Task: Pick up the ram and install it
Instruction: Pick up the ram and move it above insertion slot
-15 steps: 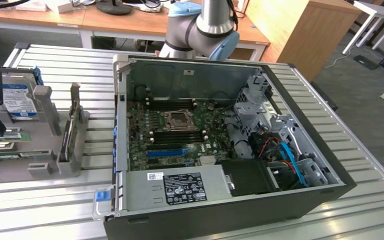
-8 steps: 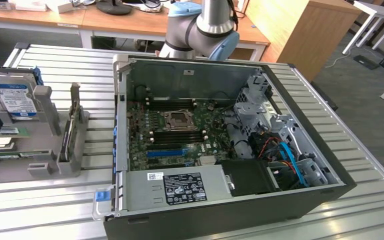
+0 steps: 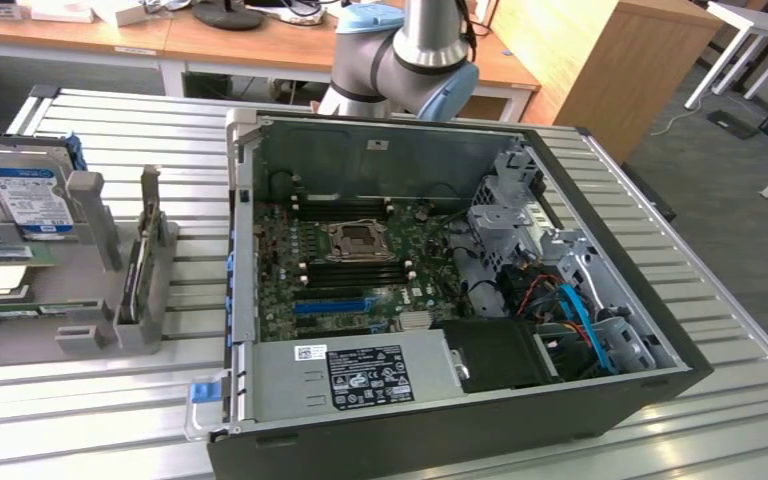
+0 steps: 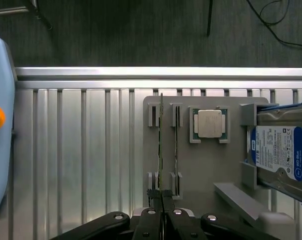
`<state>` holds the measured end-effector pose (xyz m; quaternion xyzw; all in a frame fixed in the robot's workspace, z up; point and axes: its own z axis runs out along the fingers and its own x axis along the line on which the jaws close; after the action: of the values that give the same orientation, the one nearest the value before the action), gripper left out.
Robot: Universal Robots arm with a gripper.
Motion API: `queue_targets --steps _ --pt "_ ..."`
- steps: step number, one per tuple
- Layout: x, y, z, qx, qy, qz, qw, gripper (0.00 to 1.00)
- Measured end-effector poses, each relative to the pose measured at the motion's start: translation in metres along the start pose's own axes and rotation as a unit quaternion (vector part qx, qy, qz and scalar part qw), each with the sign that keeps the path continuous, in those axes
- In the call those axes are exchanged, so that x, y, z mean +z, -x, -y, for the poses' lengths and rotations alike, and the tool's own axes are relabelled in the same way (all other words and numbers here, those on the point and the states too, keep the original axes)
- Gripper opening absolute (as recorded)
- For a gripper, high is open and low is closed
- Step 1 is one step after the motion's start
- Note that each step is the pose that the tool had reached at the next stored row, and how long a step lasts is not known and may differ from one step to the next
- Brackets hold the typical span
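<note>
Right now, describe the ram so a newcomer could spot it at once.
On the slatted metal table sits a grey fixture tray. The ram is held in the gripper, above the empty slots furthest from the square silver processor. Unlike the boxy blue-labelled hard drive, it is a thin green strip.

Bare slatted bench [image 4: 81, 150] lies open beside the grey tray [image 4: 210, 170]. On the tray, a second memory stick [image 4: 175, 145] stands just beside the ram's empty slots; processor [image 4: 209, 123] and hard drive [image 4: 276, 150] crowd beyond.

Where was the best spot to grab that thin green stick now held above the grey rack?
Probably pinching the ram across its flat faces at mid-length, coming down from above. It is already in the gripper, raised clear of the grey holder, its ends out of the slots.
</note>
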<state>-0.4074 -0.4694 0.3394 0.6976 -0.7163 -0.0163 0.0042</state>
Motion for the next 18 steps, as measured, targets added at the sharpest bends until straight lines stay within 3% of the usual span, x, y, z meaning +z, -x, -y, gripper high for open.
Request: queue_targets --steps 18 --pt "-0.0357 0.001 -0.0009 0.000 0.0000 0.0000 1.0000 0.12"
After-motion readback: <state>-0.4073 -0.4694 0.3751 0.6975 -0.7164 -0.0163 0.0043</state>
